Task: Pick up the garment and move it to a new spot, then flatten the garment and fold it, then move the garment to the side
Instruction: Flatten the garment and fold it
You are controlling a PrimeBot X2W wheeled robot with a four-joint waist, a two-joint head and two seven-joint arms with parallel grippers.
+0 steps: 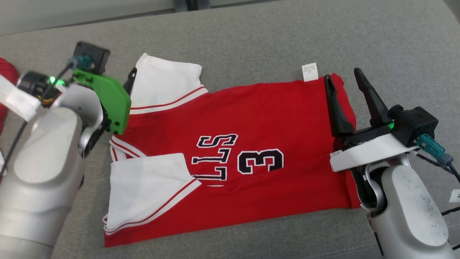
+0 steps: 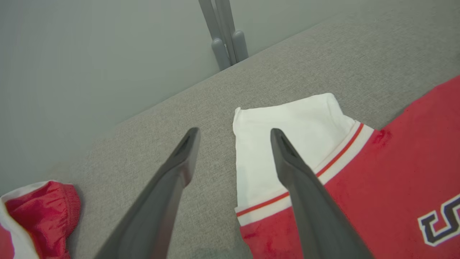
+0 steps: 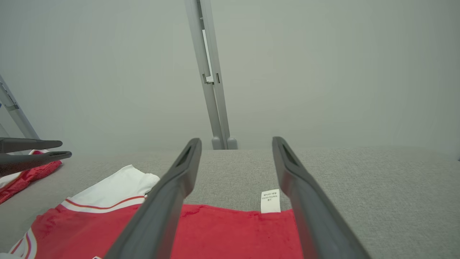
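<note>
I'm looking down on a grey upholstered surface with the red basketball jersey spread across its middle, collar end to my left and hem to my right. It lies flat and fairly smooth, so I judge the move and the flattening done. The near white sleeve is turned in over the chest, which looks like folding just begun. The far sleeve is still out, and the rest of the body folds and the move aside remain.

My left gripper hovers with fingers spread wide across the far sleeve's outer edge, holding nothing. My right gripper, equally wide and empty, sits at the hem's far corner, beside the white label. Another red garment lies off to the left.
</note>
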